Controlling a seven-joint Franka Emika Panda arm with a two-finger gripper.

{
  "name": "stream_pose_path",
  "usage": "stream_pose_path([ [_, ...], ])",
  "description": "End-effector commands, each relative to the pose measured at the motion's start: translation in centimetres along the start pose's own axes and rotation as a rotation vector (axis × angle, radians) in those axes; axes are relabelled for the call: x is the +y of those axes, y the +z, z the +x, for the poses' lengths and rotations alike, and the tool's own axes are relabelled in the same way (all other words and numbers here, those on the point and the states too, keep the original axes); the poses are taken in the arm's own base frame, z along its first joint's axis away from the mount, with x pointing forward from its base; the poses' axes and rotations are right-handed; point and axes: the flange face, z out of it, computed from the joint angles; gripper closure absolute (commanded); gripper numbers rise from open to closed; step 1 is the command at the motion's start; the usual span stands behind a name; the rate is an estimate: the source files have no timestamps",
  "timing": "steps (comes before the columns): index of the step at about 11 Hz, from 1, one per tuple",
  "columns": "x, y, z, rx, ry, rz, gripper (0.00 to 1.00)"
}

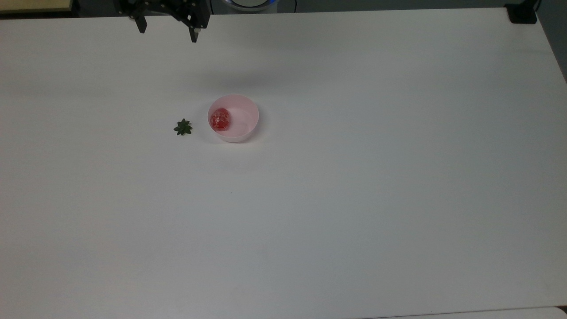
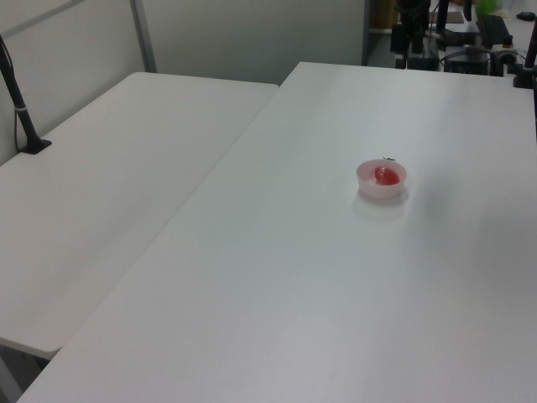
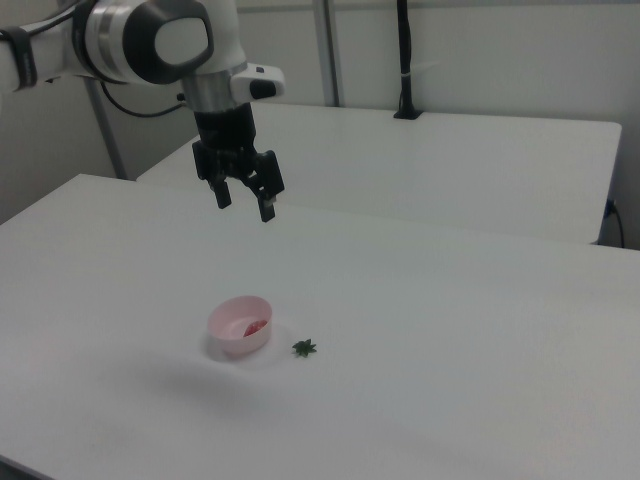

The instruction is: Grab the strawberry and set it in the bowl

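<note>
The white robot arm (image 3: 150, 40) reaches in from the right view's upper left, its wrist turned straight down, and the black two-finger tool (image 3: 244, 198) hangs high above the white worktop (image 1: 354, 177) with its fingers spread apart and empty. Below it sits the small round pale pink plastic bowl (image 1: 241, 128), and the glossy red strawberry (image 1: 220, 119) lies inside, against the top view's left wall. A lone dark green star-shaped leaf piece (image 1: 182, 127) rests just beside the bowl, on the top view's left.

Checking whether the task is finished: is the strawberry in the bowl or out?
In. The strawberry lies inside the bowl; the gripper is open above.
</note>
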Motion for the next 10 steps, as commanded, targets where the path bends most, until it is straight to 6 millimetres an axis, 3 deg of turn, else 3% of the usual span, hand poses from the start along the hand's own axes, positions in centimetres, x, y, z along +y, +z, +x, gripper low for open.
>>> stream_pose_path([
  [1, -0.2, -1.4, -0.7, 0.031, -0.017, -0.014, 0.00],
  [10, -1.1, -2.6, -1.1, 0.059, -0.035, -0.005, 0.00],
])
